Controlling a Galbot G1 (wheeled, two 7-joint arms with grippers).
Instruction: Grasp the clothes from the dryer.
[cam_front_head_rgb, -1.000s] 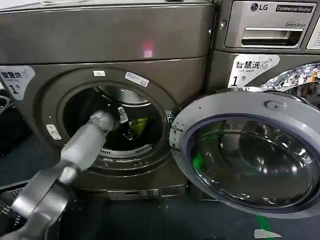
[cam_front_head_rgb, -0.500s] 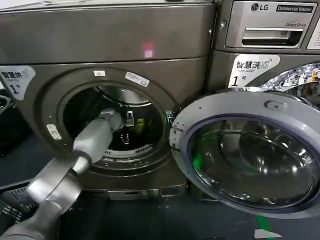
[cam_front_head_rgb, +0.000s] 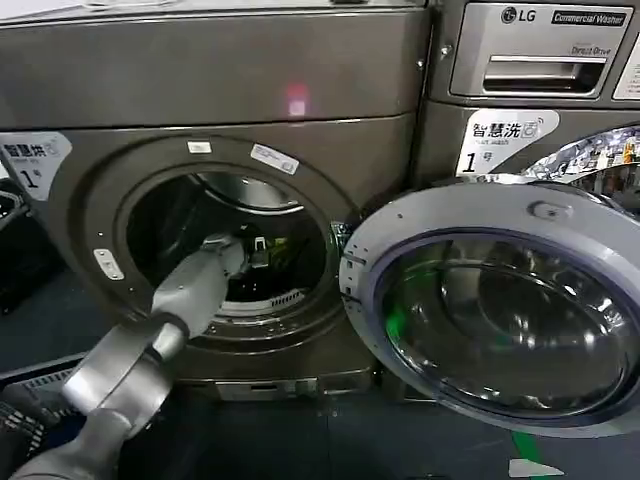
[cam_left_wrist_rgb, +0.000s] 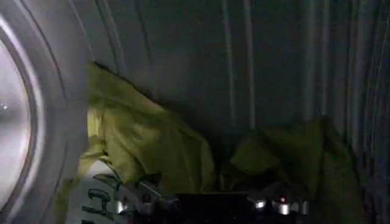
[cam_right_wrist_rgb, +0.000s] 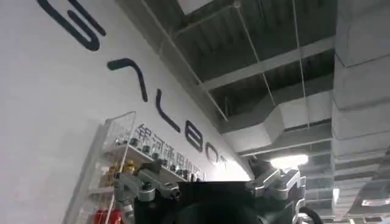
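Observation:
The dryer (cam_front_head_rgb: 200, 80) is the bronze-grey front-loader on the left, and its round port stands open. Its glass-windowed door (cam_front_head_rgb: 500, 300) is swung out to the right. My left arm reaches through the port, with the left gripper (cam_front_head_rgb: 260, 248) deep inside the drum. In the left wrist view the clothes (cam_left_wrist_rgb: 146, 146), a crumpled yellow-green garment with a white printed patch, lie on the drum floor just ahead of the left gripper (cam_left_wrist_rgb: 207, 204). That gripper is open, with nothing between its fingers. My right gripper (cam_right_wrist_rgb: 207, 189) is parked, open, pointing up at the ceiling.
An LG machine (cam_front_head_rgb: 540, 60) with a drawer handle stands to the right of the dryer. The open door fills the space in front of that machine. A black basket (cam_front_head_rgb: 25, 400) sits on the floor at the lower left. The ribbed drum wall (cam_left_wrist_rgb: 274, 67) rises behind the garment.
My left arm has lowered inside the drum and the gripper has moved down and slightly right. In the head view the arm and gripper now hide most of the garment.

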